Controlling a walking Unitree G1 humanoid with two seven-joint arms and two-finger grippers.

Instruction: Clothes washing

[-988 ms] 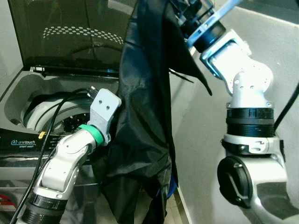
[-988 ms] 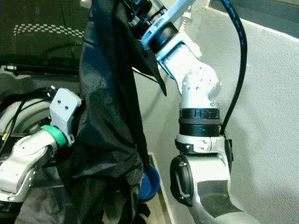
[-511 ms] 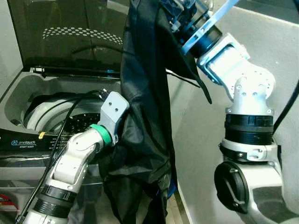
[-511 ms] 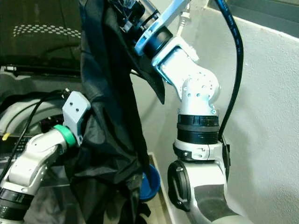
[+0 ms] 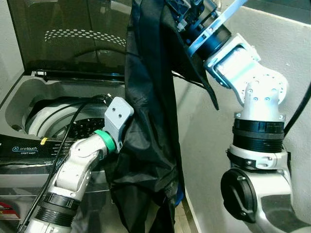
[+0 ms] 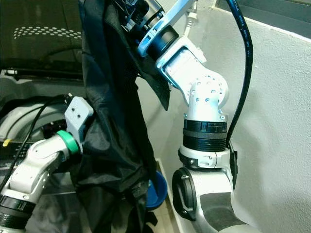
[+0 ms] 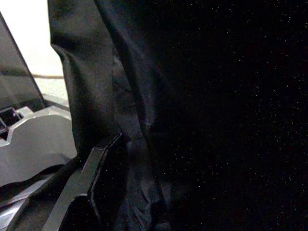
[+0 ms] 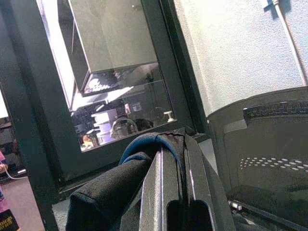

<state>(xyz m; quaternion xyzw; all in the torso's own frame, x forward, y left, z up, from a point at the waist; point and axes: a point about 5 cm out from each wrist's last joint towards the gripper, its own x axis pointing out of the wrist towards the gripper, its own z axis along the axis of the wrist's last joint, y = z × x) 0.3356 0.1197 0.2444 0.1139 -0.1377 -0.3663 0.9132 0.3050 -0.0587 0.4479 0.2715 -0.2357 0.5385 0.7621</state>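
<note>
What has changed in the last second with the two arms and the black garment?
The left claw has moved forward along the washing machine's front edge, toward the hanging black garment, and now presses into its folds. The right claw stays shut on the garment's top, held high; its arm leaned a little to the robot's left. The open top-loading washing machine is as before.

Sharp, evenly lit head views; glare on the silver right arm (image 5: 252,73). Nearly black left wrist view against the dark garment (image 7: 202,96). Bright window (image 8: 110,72) reflections beyond, slightly overexposed.
</note>
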